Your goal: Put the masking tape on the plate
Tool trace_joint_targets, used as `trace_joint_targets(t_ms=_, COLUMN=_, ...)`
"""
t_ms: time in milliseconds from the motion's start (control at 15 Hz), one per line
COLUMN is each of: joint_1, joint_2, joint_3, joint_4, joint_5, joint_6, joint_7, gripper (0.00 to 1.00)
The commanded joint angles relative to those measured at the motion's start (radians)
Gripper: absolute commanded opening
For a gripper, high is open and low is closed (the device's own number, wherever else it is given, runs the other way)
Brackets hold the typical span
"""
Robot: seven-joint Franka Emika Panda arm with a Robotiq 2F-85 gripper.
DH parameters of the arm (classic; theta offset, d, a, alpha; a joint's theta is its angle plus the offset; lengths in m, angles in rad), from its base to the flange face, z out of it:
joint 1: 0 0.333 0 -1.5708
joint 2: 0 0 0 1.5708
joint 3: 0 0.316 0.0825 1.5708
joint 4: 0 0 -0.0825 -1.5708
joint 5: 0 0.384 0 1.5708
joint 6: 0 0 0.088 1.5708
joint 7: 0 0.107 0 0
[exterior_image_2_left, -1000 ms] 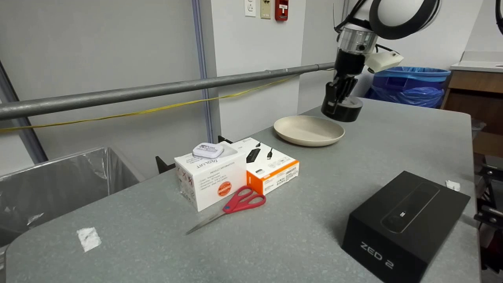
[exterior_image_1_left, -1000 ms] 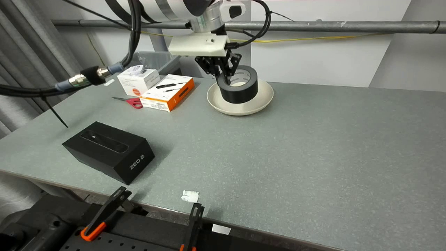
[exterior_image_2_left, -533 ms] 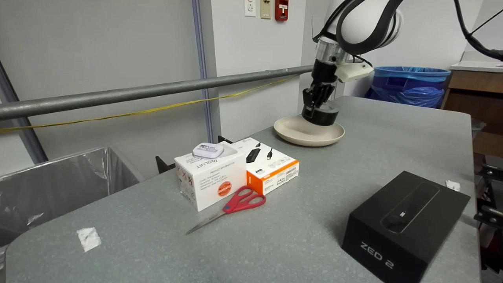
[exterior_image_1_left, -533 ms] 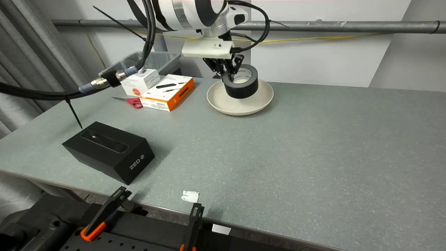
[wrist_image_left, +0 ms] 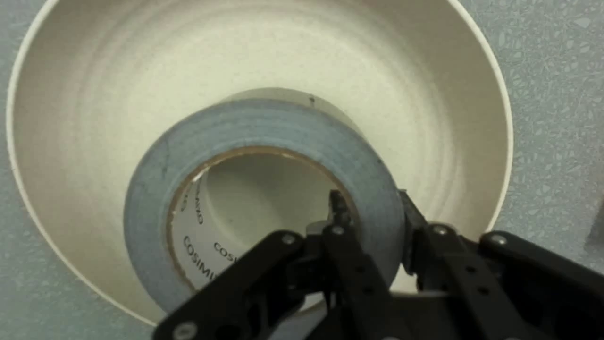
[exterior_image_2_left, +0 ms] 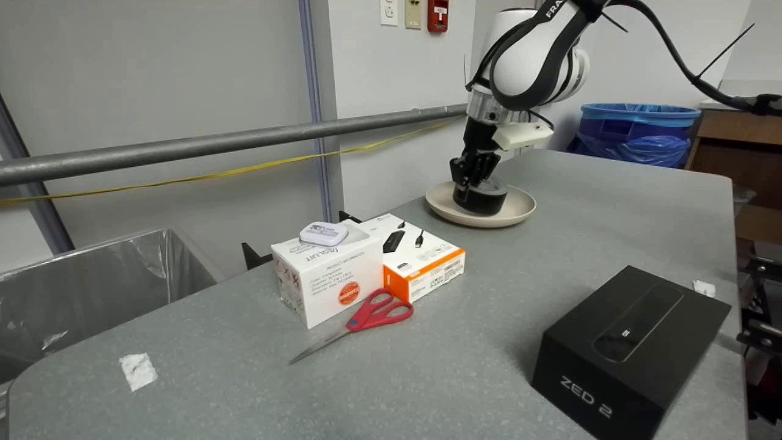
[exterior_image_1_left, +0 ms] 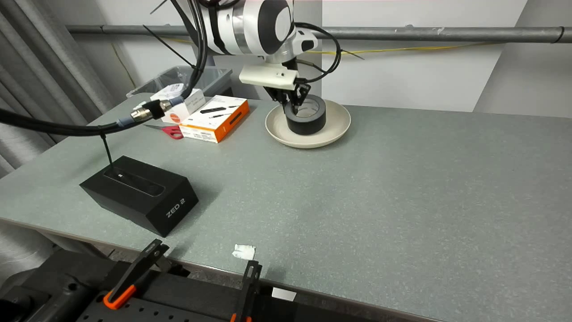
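Within the raised rim of the cream plate (wrist_image_left: 283, 52), as the wrist view shows from above, is the masking tape (wrist_image_left: 257, 123), a thick black roll with its round hole facing up and print on the white core. The hand (wrist_image_left: 373, 198) grips it by one side of the ring: one finger is down in the hole, the other against the outer face. In both exterior views the roll is down at the middle of the plate; whether its underside touches the plate, I cannot tell.

The plate stands on the grey tabletop (exterior_image_1_left: 402, 201), near an orange-and-white box (exterior_image_1_left: 214, 117). Just beside that box is a white carton (exterior_image_2_left: 330, 278) with a small white case (exterior_image_2_left: 324, 233) on top, and red-handled scissors (exterior_image_2_left: 370, 315) lie next to both. Well apart from the plate lies a black box (exterior_image_2_left: 629, 348) marked "ZED 2". In an exterior view, a white scrap (exterior_image_2_left: 138, 371) lies near a rounded corner of the tabletop.
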Motion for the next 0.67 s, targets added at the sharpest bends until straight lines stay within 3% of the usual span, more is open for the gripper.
trace_joint_targets(t_ms=0, joint_1=-0.019, joint_2=0.048, joint_3=0.014, joint_4=0.093, joint_5=0.045, joint_6=-0.062, joint_7=-0.003, gripper=0.06)
trace_joint_targets(t_ms=67, joint_1=-0.021, joint_2=0.054, joint_3=0.015, joint_4=0.104, joint_5=0.051, joint_6=-0.074, joint_7=-0.002, gripper=0.51)
trace_joint_targets(t_ms=200, joint_1=-0.023, joint_2=0.063, joint_3=0.014, joint_4=0.123, joint_5=0.057, joint_6=-0.090, joint_7=-0.002, gripper=0.59)
trace_joint_targets(t_ms=533, joint_1=-0.018, joint_2=0.056, joint_3=0.010, joint_4=0.142, joint_5=0.055, joint_6=-0.092, joint_7=0.000, gripper=0.97)
trace_joint_targets(t_ms=600, joint_1=-0.016, joint_2=0.055, joint_3=0.009, joint_4=0.144, joint_5=0.052, joint_6=-0.095, joint_7=0.000, gripper=1.00)
